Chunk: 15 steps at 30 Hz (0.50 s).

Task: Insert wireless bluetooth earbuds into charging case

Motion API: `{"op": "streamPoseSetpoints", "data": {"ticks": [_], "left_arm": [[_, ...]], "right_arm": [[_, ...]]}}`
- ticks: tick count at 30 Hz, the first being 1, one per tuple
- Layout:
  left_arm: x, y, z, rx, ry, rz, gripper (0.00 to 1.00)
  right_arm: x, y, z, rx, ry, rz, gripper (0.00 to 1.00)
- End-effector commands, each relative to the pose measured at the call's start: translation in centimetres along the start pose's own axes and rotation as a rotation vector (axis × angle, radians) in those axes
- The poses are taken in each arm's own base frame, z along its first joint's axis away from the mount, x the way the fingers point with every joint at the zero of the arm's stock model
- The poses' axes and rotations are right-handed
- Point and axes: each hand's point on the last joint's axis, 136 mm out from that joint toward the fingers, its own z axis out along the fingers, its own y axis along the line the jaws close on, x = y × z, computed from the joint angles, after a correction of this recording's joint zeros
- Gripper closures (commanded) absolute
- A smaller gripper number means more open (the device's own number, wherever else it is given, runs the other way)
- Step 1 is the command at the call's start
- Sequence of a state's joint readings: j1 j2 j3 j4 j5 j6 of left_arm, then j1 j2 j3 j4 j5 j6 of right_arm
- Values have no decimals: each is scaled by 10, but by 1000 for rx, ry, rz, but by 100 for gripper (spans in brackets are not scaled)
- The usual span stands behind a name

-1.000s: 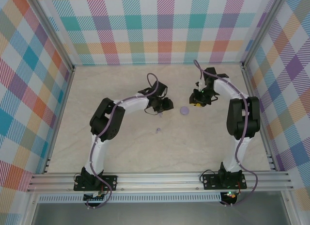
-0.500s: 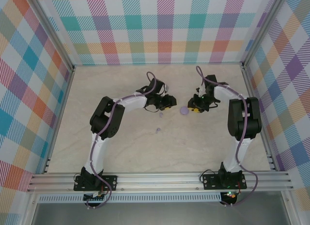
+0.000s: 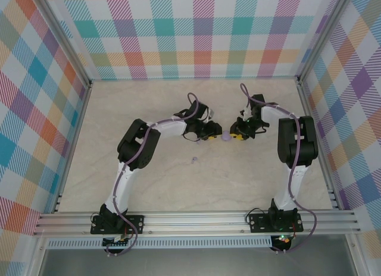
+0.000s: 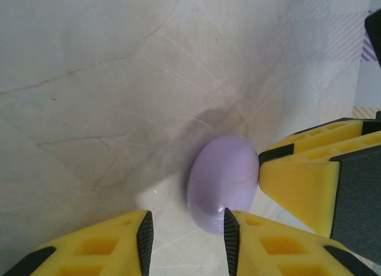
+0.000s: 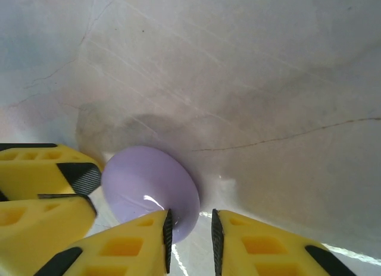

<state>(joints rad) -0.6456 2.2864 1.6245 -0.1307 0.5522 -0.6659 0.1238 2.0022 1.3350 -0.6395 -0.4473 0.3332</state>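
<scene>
As it lies, case [image 4: 223, 181] (lilac) — flat, dome-up

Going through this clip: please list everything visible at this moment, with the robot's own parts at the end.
charging case: 1, lilac, rounded, lying on the table mid-field, flanked by the two grippers
earbud: 1 seen, tiny, lilac, on the table nearer the bases than the case and apart from it
table: 1, beige marbled top
walls: plaid in many colours, on the left, far and right sides
rail: 1, aluminium, along the near edge
left arm: 1, white and black, reaching to the case's left
right arm: 1, white and black, reaching to the case's right
left gripper: yellow fingers, open, beside the case
right gripper: yellow fingers, narrow gap, nothing between them
</scene>
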Motion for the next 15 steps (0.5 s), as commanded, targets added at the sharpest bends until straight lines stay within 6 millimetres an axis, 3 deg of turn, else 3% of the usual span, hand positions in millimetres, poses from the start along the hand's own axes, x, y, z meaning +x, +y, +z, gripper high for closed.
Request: {"op": "streamPoseSetpoints", "data": {"ticks": [1, 15], "left_arm": [[2, -11, 8, 35, 25, 2, 63], [8, -19, 20, 92, 55, -25, 65]], "right_arm": [[-8, 7, 0, -38, -5, 0, 75], [-3, 2, 7, -41, 20, 15, 78]]}}
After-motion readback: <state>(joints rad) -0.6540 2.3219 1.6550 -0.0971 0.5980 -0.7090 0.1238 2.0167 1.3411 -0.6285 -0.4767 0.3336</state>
